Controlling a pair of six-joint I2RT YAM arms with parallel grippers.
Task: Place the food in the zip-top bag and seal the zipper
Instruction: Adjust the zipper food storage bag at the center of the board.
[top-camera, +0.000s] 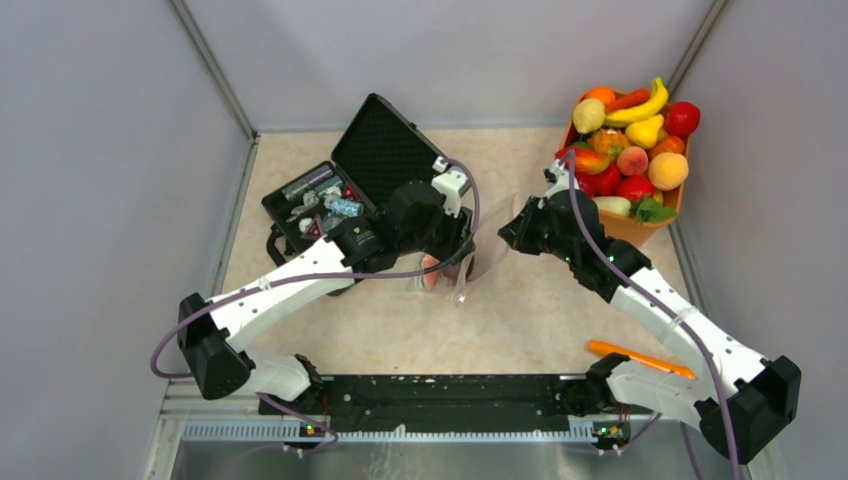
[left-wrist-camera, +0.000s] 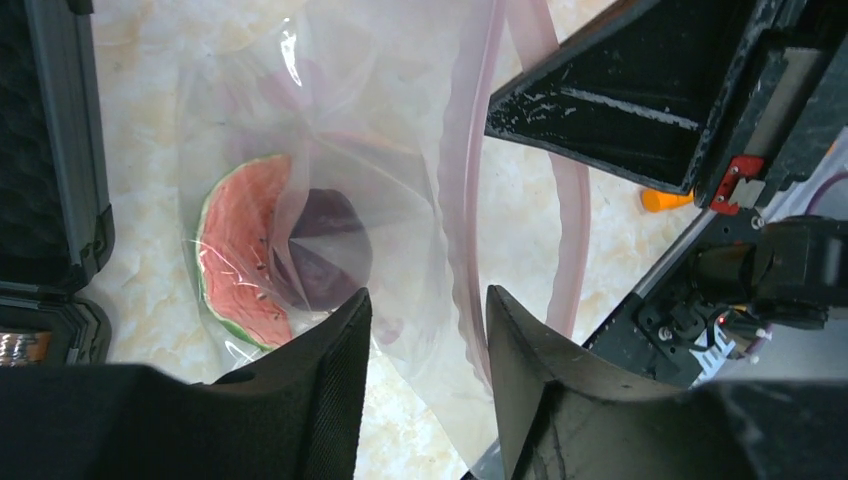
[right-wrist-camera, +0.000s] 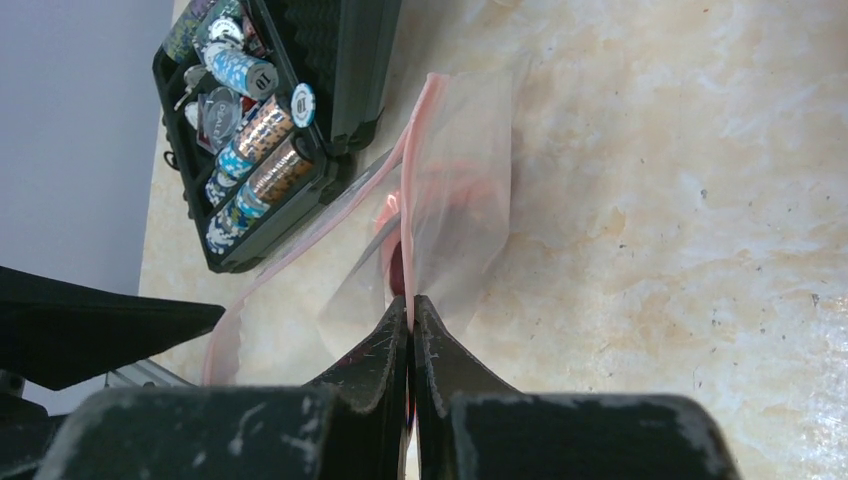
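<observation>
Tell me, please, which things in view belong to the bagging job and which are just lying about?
Job: zip-top bag; its zipper, pinched by the right hand; watermelon slice and dark purple piece inside it; heap of toy fruit at far right.
Lying about: black case of poker chips; orange stick near the table's front edge.

Top camera looks down; both close wrist cameras share the bag.

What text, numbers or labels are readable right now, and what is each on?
"10": on the round face of a blue-and-white chip in the open black hard case.
The other chips in that case: markings too blurred to read.
On the clear plastic zip-top bag: no readable print.
</observation>
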